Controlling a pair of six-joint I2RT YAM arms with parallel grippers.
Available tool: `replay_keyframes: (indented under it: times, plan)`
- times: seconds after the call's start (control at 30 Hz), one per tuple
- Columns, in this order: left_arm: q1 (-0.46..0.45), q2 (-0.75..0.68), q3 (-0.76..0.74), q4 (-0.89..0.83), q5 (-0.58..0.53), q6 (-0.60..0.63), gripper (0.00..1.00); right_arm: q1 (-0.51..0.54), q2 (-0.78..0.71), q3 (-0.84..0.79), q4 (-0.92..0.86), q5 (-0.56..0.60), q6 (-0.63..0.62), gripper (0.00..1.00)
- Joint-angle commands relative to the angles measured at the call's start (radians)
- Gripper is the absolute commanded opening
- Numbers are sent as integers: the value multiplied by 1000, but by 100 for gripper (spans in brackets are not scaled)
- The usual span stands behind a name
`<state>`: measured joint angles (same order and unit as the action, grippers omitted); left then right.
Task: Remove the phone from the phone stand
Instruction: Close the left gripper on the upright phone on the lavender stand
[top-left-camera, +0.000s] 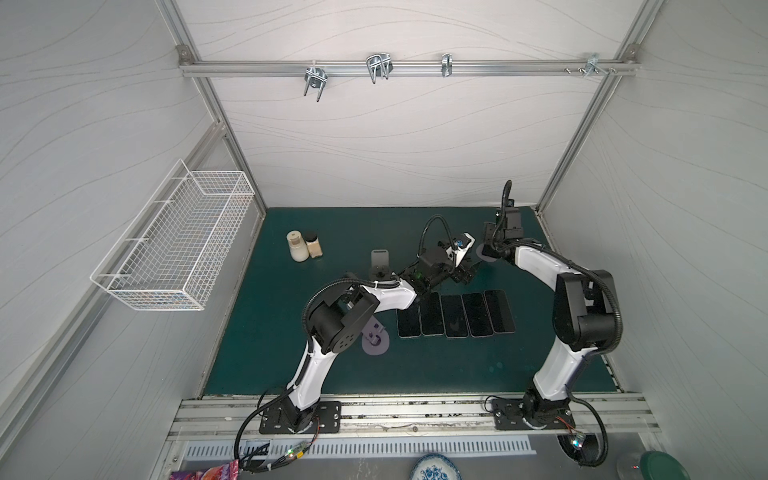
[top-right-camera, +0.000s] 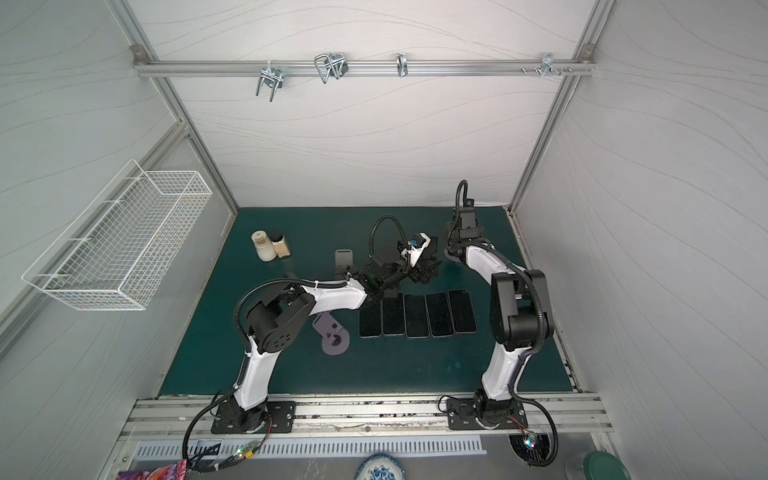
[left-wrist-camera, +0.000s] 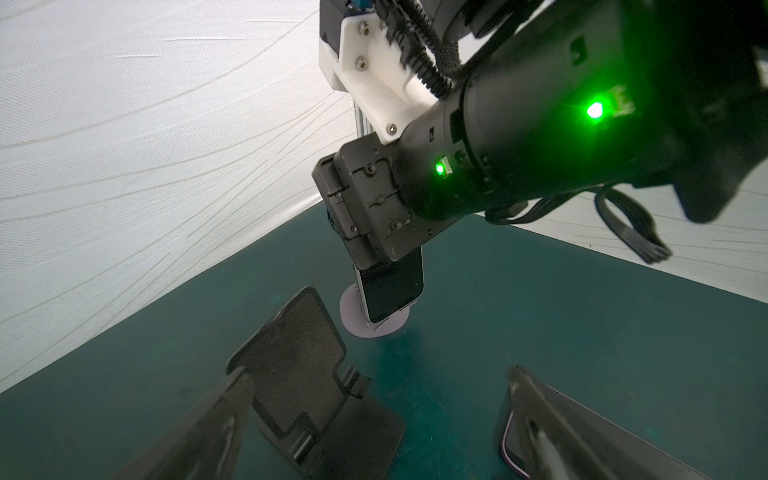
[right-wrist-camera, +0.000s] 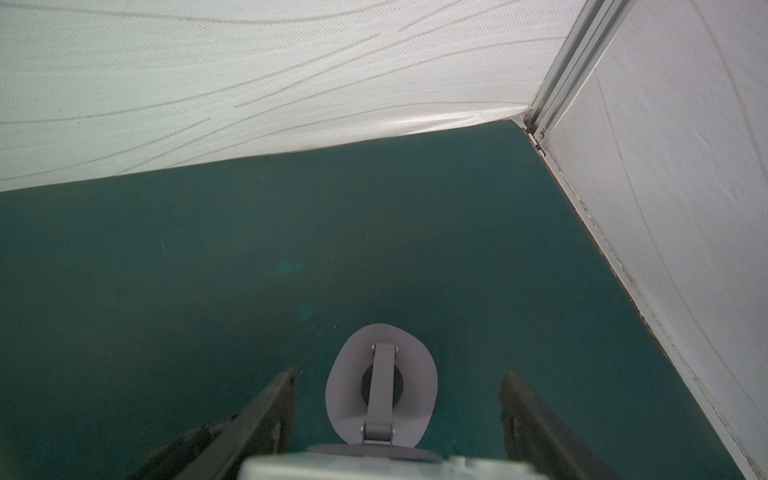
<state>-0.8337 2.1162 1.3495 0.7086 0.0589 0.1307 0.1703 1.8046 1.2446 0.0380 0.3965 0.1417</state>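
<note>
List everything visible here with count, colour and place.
green table mat: one, dark green, booth floor.
flat black phones: five, black, side-by-side row mid-mat.
upright black phone: one, black, on grey stand, far right.
round-based grey phone stands: two, grey; one under that phone, one empty beside left arm.
flat-backed black phone stand: one, black, empty, behind the row.
small lidded jars: two, cream and tan, far left.
white wire basket: one, white, left wall.
silver metal hooks: four, silver, back rail.
blue-patterned plate: one, blue-white, front edge.
left claw: open, near black stand.
right claw: at upright phone's top; grip unclear.
</note>
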Motion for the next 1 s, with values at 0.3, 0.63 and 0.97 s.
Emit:
replay_keyframes:
  times: [0.3, 0.63, 0.97]
  plan:
    - [2, 18, 27, 51, -13, 5, 97, -12, -16, 23, 28, -24, -8, 73]
    - [2, 18, 25, 55, -20, 1, 96, -12, -45, 22, 37, -42, -30, 70]
    - [2, 4, 11, 61, -21, 1, 97, -10, -85, 14, 33, -56, -29, 68]
